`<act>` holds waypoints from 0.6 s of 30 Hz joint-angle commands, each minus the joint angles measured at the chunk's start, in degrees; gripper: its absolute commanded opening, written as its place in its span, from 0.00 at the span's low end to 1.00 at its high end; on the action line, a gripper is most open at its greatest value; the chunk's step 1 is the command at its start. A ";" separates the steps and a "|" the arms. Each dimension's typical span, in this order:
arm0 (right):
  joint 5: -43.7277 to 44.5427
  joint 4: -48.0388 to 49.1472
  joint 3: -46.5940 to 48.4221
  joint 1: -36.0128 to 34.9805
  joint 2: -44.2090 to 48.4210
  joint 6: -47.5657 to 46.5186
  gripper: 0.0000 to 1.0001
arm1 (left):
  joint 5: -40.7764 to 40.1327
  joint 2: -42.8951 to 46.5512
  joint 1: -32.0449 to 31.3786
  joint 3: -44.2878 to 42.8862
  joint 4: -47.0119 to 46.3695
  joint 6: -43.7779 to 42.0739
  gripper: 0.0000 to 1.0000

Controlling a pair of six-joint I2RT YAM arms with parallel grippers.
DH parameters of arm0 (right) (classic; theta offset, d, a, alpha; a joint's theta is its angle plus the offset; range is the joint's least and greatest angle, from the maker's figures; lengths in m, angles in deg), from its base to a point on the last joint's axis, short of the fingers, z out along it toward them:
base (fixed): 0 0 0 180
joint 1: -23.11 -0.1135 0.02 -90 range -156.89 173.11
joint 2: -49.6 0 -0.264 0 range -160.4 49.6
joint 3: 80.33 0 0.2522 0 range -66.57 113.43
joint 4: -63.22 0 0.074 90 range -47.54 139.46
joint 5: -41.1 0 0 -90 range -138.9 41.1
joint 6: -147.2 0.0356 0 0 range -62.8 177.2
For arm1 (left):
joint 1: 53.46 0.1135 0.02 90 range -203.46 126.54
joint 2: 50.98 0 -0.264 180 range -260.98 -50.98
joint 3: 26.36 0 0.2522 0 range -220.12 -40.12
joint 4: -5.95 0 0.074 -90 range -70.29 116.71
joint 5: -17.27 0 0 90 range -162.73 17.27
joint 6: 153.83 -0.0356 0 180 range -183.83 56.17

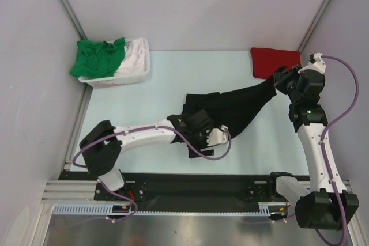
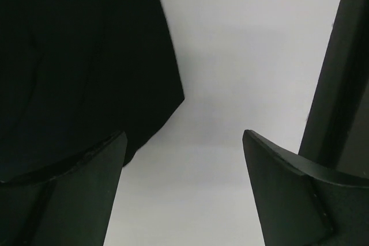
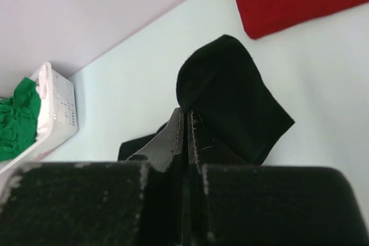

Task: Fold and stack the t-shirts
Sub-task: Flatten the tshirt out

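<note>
a: where's the black t-shirt [image 1: 242, 105]?
b: stretched over the counter [image 1: 144, 84]. right gripper [image 3: 185, 113] clamped on one end, left gripper [image 2: 184, 142] apart, holding nothing.
a: risk?
b: probably the free end sags and bunches, spoiling the fold.

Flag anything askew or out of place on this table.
The black t-shirt lies bunched and stretched slantwise across the table, one end pinched in the right fingers, not flat. The green t-shirt spills over the white basket's rim. The red t-shirt sits neatly folded.
</note>
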 commanded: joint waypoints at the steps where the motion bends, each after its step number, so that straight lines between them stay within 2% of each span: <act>1: -0.57 1.82 -1.04 0.58 1.19 -1.23 0.00 | -3.38 -3.53 -1.88 -2.96 -4.94 -1.28 0.87; 8: -0.22 1.20 -1.49 0.67 2.69 -2.56 0.00 | -3.82 -10.56 -1.88 -3.67 -7.05 -1.01 0.72; 9: -0.14 1.12 -1.49 0.67 2.78 -2.56 0.00 | -4.43 -12.05 -1.88 -3.76 -6.96 -1.01 0.67; 14: -0.13 1.20 -1.49 0.93 3.39 -2.73 0.00 | -7.15 -13.21 -0.66 -2.62 -9.06 -1.71 0.51; 17: -0.40 1.03 -1.05 1.11 4.09 -2.64 0.00 | -7.33 -13.47 1.71 -2.44 -10.47 -1.11 0.19; 18: -0.31 0.77 -0.61 1.11 4.18 -2.64 0.00 | -8.90 -13.30 3.20 -2.96 -10.04 -0.49 0.00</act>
